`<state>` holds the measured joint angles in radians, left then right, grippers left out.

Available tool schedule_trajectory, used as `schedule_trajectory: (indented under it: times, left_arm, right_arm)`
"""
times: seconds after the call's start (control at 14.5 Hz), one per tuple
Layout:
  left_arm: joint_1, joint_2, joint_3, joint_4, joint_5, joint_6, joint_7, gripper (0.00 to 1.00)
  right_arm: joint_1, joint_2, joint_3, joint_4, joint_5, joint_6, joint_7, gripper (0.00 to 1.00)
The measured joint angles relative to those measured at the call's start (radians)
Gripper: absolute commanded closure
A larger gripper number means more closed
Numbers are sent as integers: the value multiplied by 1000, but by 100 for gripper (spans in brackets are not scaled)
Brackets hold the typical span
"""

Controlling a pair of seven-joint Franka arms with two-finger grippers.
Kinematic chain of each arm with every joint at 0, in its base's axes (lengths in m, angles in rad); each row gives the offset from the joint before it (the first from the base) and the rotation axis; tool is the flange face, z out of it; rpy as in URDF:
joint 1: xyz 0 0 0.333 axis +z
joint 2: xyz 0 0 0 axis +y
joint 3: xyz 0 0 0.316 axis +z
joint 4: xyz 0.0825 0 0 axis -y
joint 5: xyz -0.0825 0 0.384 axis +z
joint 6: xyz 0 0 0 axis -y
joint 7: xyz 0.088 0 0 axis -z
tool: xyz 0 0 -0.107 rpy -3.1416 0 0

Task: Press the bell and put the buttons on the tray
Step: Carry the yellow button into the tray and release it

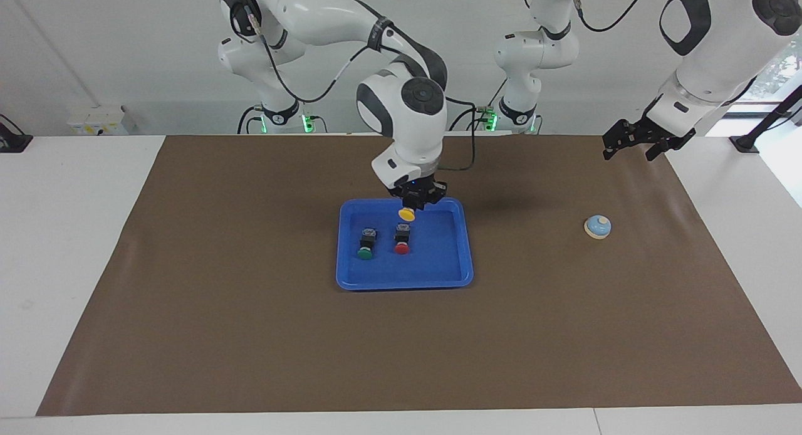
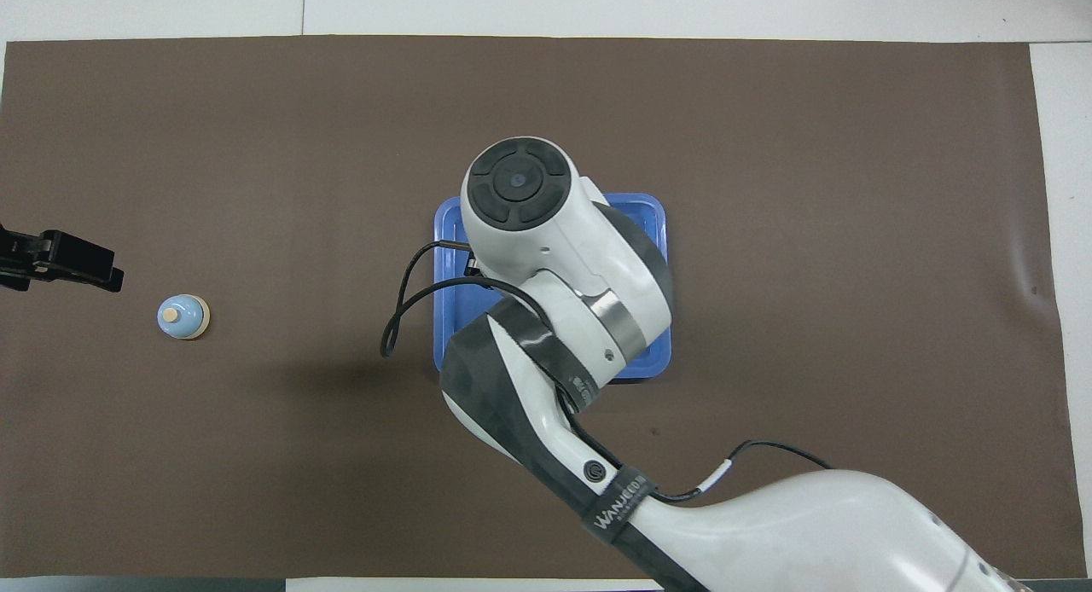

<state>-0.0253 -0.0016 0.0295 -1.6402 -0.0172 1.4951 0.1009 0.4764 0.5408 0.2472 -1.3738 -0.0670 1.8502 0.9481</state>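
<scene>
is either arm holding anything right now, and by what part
The right pincer holds the yellow button by its black body, cap down, over the tray. The left pincer holds nothing.

Blue tray (image 1: 467,247); green button (image 1: 366,248), red button (image 1: 401,244), yellow button (image 1: 406,214); light-blue bell (image 1: 598,227); brown mat (image 1: 250,335)

tray (image 1: 467,247): glossy blue plastic | mat (image 1: 250,335): matt brown, smooth | arm shells: glossy white

Both arms have glossy white shells with dark grey joint bands and round black end caps, and each ends in a black gripper: the right gripper (image 1: 416,199) and the left gripper (image 1: 639,140). Thin black cables loop along the links. A black strap on the right arm bears white lettering, and green lights glow at the 2 bases.
</scene>
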Motion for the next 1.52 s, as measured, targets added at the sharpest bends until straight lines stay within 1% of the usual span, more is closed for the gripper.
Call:
schedule_trajectory:
  times: [0.14, 0.28, 0.55, 0.83, 0.9, 0.97, 1.24, 1.38, 1.52]
  left_arm:
    - [0, 0, 0, 0, 0, 0, 0, 0]
    - [0, 0, 0, 0, 0, 0, 0, 0]
    - [0, 0, 0, 0, 0, 0, 0, 0]
    - [0, 0, 0, 0, 0, 0, 0, 0]
    - [0, 0, 0, 0, 0, 0, 0, 0]
    - [0, 0, 0, 0, 0, 0, 0, 0]
    - [0, 0, 0, 0, 0, 0, 0, 0]
    - [0, 0, 0, 0, 0, 0, 0, 0]
    - [0, 0, 0, 0, 0, 0, 0, 0]
  right_arm:
    - [22, 55, -1, 14, -21, 62, 1, 100]
    - [35, 78, 0, 7, -50, 93, -4, 100]
    - [51, 90, 0, -65, -72, 199, -64, 100]
    - [61, 91, 0, -129, -73, 248, -95, 100]
    - [63, 91, 0, -139, -73, 253, -95, 37]
    - [63, 91, 0, -144, -73, 253, -91, 0]
    - [60, 81, -3, -144, -73, 246, -66, 0]
    - [36, 44, -9, -138, -73, 197, -53, 0]
    - [-22, -22, -11, -131, -69, 134, -52, 0]
